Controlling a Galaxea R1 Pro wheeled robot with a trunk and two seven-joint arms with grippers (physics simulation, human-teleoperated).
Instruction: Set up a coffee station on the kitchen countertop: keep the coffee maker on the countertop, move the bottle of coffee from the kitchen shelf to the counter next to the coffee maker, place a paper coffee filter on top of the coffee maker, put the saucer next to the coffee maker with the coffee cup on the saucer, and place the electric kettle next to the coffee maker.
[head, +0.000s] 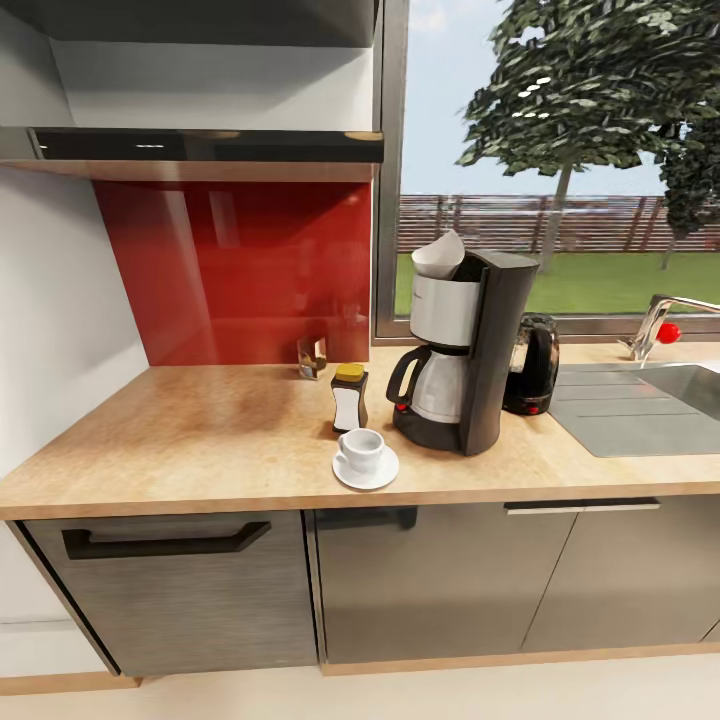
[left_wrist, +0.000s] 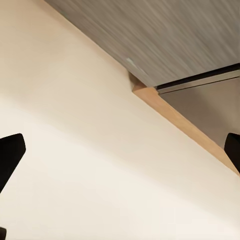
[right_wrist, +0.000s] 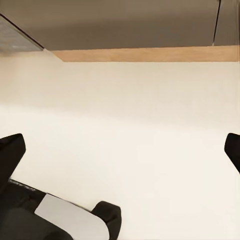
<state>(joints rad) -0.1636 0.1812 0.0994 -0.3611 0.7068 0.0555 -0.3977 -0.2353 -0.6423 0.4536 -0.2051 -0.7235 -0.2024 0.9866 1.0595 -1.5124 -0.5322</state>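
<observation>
Countertop (head: 200, 430) first: the long light wood worktop runs the width of the kitchen over grey cabinet fronts (head: 440, 580), with a steel sink (head: 640, 405) set into it at the right and a red splashback (head: 240, 270) behind. On it, near the middle, stands the coffee maker (head: 465, 350), tall and black, its steel carafe (head: 440, 385) seated under the silver-grey basket. On top of that basket sits the paper coffee filter (head: 440, 257), a white cone tilted a little to one side. Just beside the machine, on its sink side and a bit further back, stands the electric kettle (head: 532, 365), dark and glossy. On the other side is the bottle of coffee (head: 349, 398), upright, its amber cap up, close to the machine. In front of the bottle lies the saucer (head: 366, 470), and the coffee cup (head: 361, 449) stands on it. Further back against the splashback sits a small brownish glass object (head: 312, 356).

Down low, the left gripper (left_wrist: 120, 150) hangs over pale floor (left_wrist: 75, 150) near the cabinet plinth, its black fingertips (left_wrist: 10, 152) spread wide with nothing between them. The right gripper (right_wrist: 120, 150) is the same: tips far apart, holding nothing, floor below.
</observation>
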